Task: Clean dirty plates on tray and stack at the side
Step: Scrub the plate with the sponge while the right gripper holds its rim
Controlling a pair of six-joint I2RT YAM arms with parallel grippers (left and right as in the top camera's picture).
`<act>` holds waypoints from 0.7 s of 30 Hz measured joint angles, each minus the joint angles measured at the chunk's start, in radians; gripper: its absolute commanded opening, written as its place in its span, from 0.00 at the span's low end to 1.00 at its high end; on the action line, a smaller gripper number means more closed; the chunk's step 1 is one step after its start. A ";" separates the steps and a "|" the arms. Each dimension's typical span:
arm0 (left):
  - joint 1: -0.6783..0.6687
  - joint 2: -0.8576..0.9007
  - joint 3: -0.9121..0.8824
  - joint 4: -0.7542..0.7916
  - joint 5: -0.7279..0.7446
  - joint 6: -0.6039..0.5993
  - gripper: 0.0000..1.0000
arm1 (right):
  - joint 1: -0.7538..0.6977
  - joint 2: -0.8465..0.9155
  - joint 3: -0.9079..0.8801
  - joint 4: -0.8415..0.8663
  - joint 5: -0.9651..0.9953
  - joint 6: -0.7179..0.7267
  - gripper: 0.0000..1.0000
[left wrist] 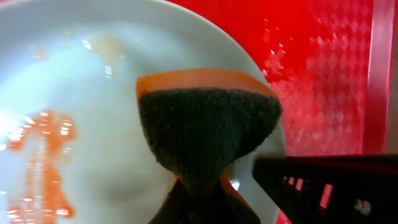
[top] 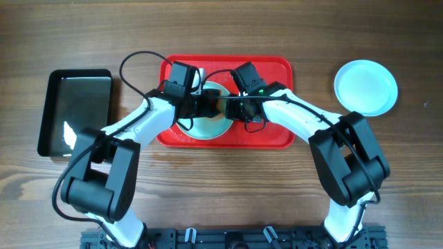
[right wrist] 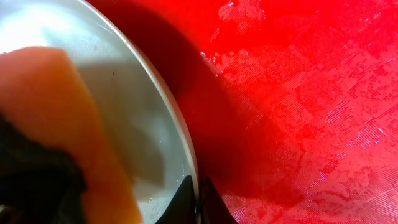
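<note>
My left gripper (left wrist: 198, 200) is clamped on a sponge (left wrist: 208, 124), pinching it so hard at the waist that the dark scouring face fans out over the orange backing. My right gripper (right wrist: 198, 200) is pinched on the right rim of the plate (left wrist: 93, 124), steadying it. That plate lies flat and face up in the left half of the red tray (left wrist: 323, 74), between my two wrists. A second plate (top: 365, 86) sits well apart on the bare table (top: 221, 28) to my right, and it looks clean from above. A black tray (top: 75, 111) lies off to my left. I judge this to be the scrubbing step on the tray's plate, since an orange smear (left wrist: 43, 143) streaks the side of the plate away from the sponge. The next move calls for sweeping the scouring face across to that smear while my right grip keeps the rim from sliding on the wet tray. Being round, the plate has no long axis and simply faces upward. The tray's long axis runs left to right across the table, parallel to my base.
</note>
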 measured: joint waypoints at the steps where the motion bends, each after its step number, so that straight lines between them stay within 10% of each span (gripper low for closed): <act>1: -0.005 0.000 0.000 -0.002 -0.019 -0.008 0.04 | 0.000 0.000 0.000 -0.002 -0.001 -0.003 0.04; 21: 0.030 0.029 0.057 -0.240 -0.372 -0.040 0.04 | 0.012 0.000 0.000 0.002 -0.056 -0.002 0.04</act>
